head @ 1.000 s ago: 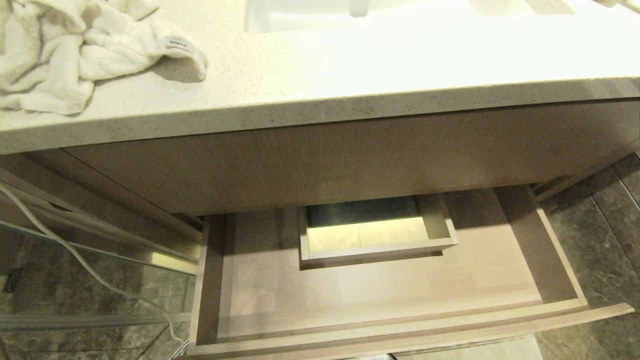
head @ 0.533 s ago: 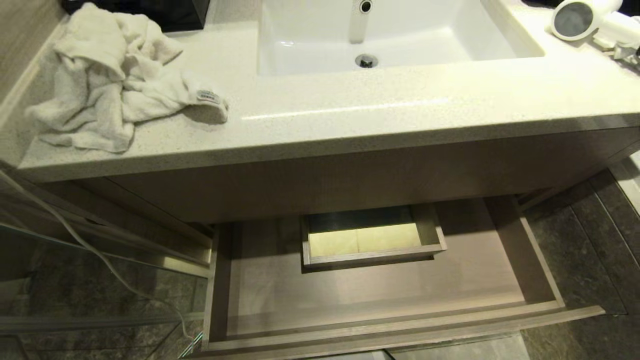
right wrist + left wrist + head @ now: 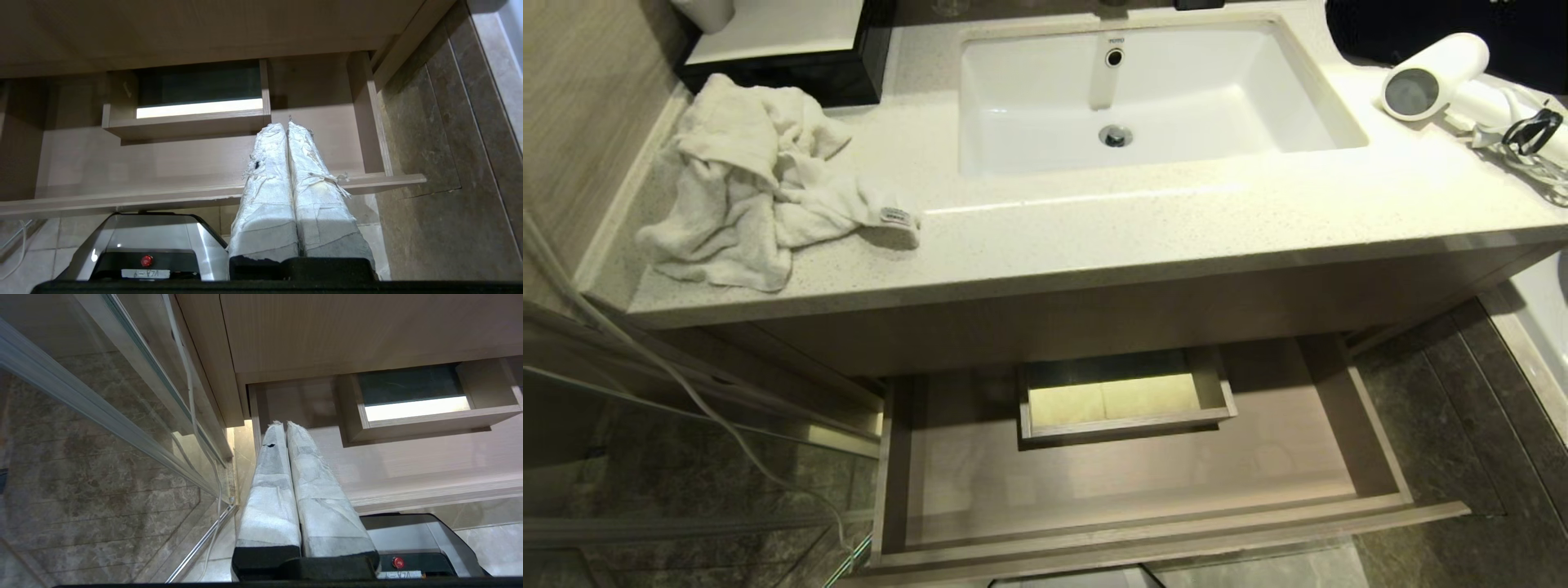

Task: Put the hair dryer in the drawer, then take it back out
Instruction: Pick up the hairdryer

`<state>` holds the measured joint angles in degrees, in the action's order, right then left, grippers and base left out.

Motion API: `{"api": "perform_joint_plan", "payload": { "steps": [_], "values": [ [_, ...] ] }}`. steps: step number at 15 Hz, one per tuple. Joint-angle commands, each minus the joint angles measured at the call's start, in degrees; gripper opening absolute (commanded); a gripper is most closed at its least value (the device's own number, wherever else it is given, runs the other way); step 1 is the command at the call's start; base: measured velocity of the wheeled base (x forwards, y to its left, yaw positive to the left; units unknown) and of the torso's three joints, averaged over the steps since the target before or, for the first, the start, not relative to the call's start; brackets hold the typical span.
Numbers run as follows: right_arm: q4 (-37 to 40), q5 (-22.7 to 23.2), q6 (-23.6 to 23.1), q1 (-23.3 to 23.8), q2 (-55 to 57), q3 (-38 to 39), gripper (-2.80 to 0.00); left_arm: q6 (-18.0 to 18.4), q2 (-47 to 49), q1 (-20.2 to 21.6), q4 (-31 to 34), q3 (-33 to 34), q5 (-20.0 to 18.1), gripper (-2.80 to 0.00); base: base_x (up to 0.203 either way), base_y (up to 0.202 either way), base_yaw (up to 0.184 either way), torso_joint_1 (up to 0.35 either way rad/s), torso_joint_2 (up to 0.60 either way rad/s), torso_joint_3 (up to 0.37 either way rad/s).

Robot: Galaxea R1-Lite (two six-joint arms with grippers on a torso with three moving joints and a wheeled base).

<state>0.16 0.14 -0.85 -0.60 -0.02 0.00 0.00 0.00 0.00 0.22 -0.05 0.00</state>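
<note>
Both grippers closed, empty, parked low in front of the drawer [image 3: 1143, 490]: left gripper [image 3: 286, 426] fingers pressed together over the drawer's left side wall, right gripper [image 3: 286, 126] fingers pressed together over the drawer's right half, near the front rail. Neither arm visible from the head. Drawer pulled out and bare inside, boxed cutout [image 3: 1123, 396] mid-back. Hair dryer [image 3: 1433, 73] up on the worktop [image 3: 1176, 220] at the far right corner, right of the sink [image 3: 1152, 90], well above and behind both grippers. Grey round end facing the sink; barrel axis running roughly along the worktop's back edge, toward its right end. Handle [image 3: 1486, 106] seems to angle off toward the right edge, cord bundle with black tie [image 3: 1531, 131] just beside it at the right edge. Right arm judged nearer, so likely the one to reach: up, back and rightward. Drop into the drawer's right half then looks a short move down and forward. Crumpled towel [image 3: 760, 188] on the worktop's left end, black tray [image 3: 776, 49] at the back left corner, both well clear. Hard to read: handle partly cut off at the picture edge, cord end out of view, dryer absent from both wrist views. Worktop front edge overhangs the drawer's back part, hiding it.
</note>
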Motion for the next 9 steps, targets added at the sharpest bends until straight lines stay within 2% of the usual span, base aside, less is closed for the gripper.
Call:
{"api": "perform_joint_plan", "payload": {
  "steps": [1,6,9],
  "values": [
    [0.02,0.03,-0.03,-0.02,0.11,0.09,-2.8,0.0,0.0,0.0,-0.04,0.04,0.0,-2.8,0.0,0.0,0.0,0.203,-0.38,-0.184],
    [0.02,0.03,-0.03,-0.02,0.11,0.09,-2.8,0.0,-0.07,0.0,-0.02,0.03,0.0,-2.8,0.0,0.0,0.0,0.183,-0.35,-0.171],
    [0.02,0.07,-0.07,-0.02,0.11,0.04,-2.8,0.0,-0.03,0.0,0.02,0.02,0.0,-2.8,0.0,0.0,0.0,0.037,-0.08,-0.036]
  ]
}}
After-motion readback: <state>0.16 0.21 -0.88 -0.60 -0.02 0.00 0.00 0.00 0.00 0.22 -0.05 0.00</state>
